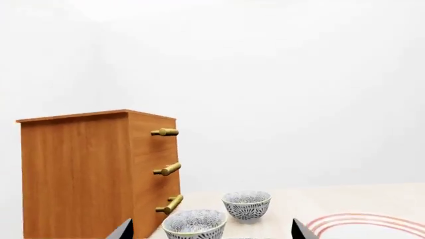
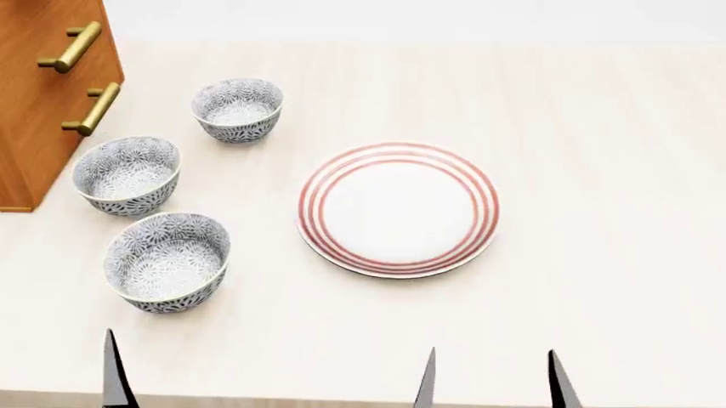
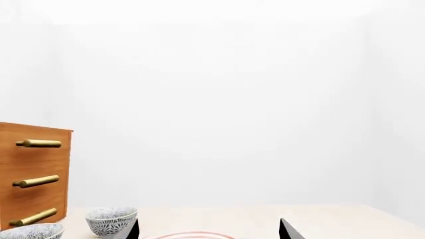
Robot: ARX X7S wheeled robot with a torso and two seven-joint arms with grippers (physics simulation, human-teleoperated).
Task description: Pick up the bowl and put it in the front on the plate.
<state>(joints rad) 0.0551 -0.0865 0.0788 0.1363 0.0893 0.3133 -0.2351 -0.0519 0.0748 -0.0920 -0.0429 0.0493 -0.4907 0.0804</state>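
Three patterned bowls stand in a row at the table's left. The bowl in the front [image 2: 168, 261] is the nearest one, left of the red-ringed plate [image 2: 399, 209]. The middle look-alike [image 2: 126, 174] and the far one [image 2: 237, 109] stand behind it. My left gripper [image 1: 212, 224] is open and empty, low at the table's near edge, short of the bowls; one of its fingers [image 2: 114, 378] shows in the head view. My right gripper [image 2: 494, 382] is also open and empty, just short of the plate [image 3: 189, 235]. Nothing is held.
A wooden drawer cabinet [image 2: 46, 85] with brass handles stands at the back left, close beside the middle and far bowls. The table's near edge [image 2: 340, 398] runs just behind the fingertips. Pale bare tabletop [image 2: 613, 170] lies right of the plate.
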